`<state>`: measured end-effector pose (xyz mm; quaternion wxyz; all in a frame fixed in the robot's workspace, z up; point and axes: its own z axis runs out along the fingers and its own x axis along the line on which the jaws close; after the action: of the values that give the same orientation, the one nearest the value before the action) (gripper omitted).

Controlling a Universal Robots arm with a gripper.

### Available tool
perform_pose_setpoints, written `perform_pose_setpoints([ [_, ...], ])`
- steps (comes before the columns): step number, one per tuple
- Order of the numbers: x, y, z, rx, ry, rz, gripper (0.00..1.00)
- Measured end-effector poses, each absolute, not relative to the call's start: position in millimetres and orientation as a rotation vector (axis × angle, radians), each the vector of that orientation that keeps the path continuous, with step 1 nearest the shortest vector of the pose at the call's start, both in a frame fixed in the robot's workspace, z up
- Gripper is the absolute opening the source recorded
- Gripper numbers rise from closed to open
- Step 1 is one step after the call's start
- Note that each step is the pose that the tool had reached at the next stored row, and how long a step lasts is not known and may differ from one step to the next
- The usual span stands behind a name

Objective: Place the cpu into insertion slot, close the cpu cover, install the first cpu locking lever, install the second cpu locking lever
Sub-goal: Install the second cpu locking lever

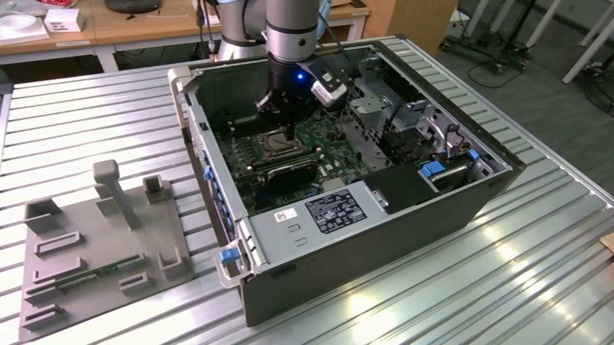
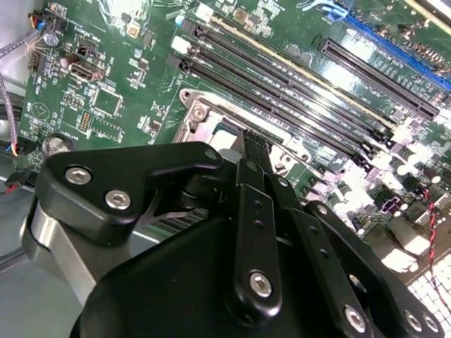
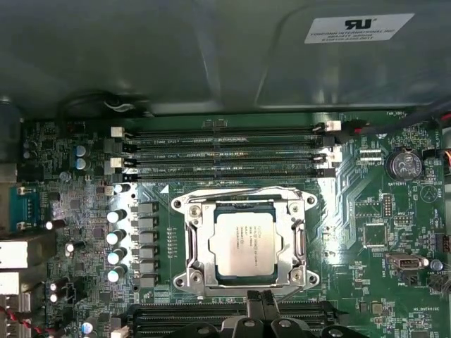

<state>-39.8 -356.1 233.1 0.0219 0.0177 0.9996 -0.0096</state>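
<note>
Right, the cpu point(image 3: 243, 243) sits flat in the insertion slot point(image 3: 196, 248), the cpu cover point(image 3: 296, 211) down around it. Gripper point(image 3: 262, 304) hovers at the socket's edge, just beside the frame, fingers pinched narrow, holding nothing.

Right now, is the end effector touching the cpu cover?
Cannot tell. In the first wrist view the end effector meets the cpu cover edge, but neither contact nor gap shows plainly.

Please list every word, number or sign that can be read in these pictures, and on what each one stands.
White label on the case wall: a large backwards R with a U; smaller print too blurred to read.
cpu: grey print, too small to read.
Motherboard: white lettering, too small to read.
Black label and white sticker on the metal cover: too small to read.
</note>
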Motion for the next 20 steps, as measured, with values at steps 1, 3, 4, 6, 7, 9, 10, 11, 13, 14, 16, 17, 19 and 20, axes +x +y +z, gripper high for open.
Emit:
perform_pose_setpoints([
  [1, -40, -356, 233, 0.055, 3.099, -0.030, 0.11],
  [3, -40, -356, 233, 0.055, 3.100, -0.030, 0.11],
  [4, -40, -356, 233, 0.055, 3.101, -0.030, 0.11],
  [6, -40, -358, 233, 0.055, 3.101, -0.029, 0.11],
  [7, -40, -359, 233, 0.055, 3.101, -0.028, 0.11],
  [9, -40, -361, 233, 0.055, 3.101, -0.027, 0.11],
  [10, -41, -361, 233, 0.055, 3.101, -0.027, 0.11],
  [11, -41, -362, 233, 0.055, 3.101, -0.027, 0.11],
  [13, -45, -362, 233, 0.055, 3.099, -0.027, 0.11],
  [14, -46, -362, 233, 0.055, 3.099, -0.027, 0.11],
  [16, -50, -363, 233, 0.055, 3.098, -0.027, 0.11],
  [17, -51, -363, 233, 0.055, 3.098, -0.027, 0.11],
  [19, -54, -365, 233, 0.055, 3.097, -0.026, 0.11],
  [20, -55, -366, 233, 0.055, 3.097, -0.026, 0.11],
])
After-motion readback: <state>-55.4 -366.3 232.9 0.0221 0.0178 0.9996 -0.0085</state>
